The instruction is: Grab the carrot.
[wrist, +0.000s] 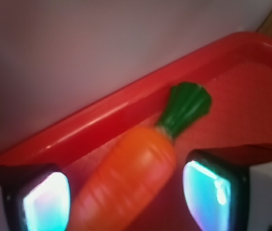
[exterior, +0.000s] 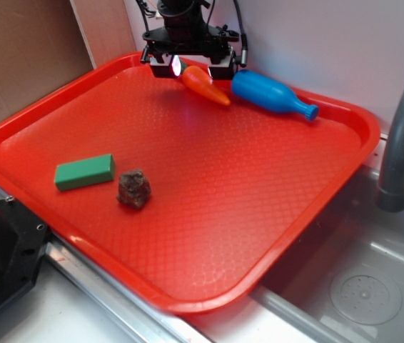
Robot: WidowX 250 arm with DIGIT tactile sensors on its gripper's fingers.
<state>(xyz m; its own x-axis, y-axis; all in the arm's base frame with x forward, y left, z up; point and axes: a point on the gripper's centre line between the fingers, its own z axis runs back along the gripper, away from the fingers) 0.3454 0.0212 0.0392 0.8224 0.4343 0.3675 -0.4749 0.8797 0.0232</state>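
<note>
Carrot [exterior: 203, 83] lies at the tray's [exterior: 273, 236] far edge, green top toward the rim, tip pointing at the tray middle. Gripper [exterior: 191, 68] sits over its thick end, fingers spread either side, not clamped. Blue bottle [exterior: 272, 95] lies just beside. Green block [exterior: 84, 172] and brown lump [exterior: 134, 189] near the left edge.

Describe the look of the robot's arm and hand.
The hand is black, on a black arm with thin dark cables looping down both sides. Its fingers have black-framed rectangular pads that glow cyan-white in the wrist view, mounted on pale, whitish blocks.
</note>
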